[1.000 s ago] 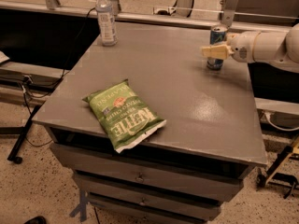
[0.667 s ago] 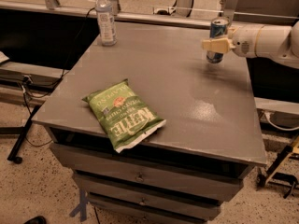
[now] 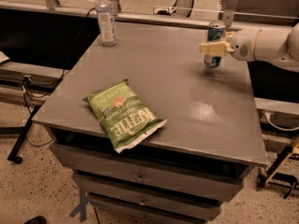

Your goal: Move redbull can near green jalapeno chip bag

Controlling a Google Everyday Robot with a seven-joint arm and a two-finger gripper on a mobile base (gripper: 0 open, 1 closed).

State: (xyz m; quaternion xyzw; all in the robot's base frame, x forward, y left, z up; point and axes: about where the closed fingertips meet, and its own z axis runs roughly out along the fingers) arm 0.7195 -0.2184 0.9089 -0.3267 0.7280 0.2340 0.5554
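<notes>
Crinkly light-green film, flat and pillow-shaped: green jalapeno chip bag (image 3: 124, 115), well apart from the hand (image 3: 212, 48), off to its left and nearer the front edge of the matte grey worktop (image 3: 187, 101). Slim rigid blue-and-silver metal: redbull can (image 3: 216, 31), upright, clamped in the hand. Probably a long leftward carry ahead.

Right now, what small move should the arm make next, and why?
Probably swing the can toward the bag. The gripper is shut on the can at the table's far right side, and the bag lies apart near the front-left edge.
</notes>
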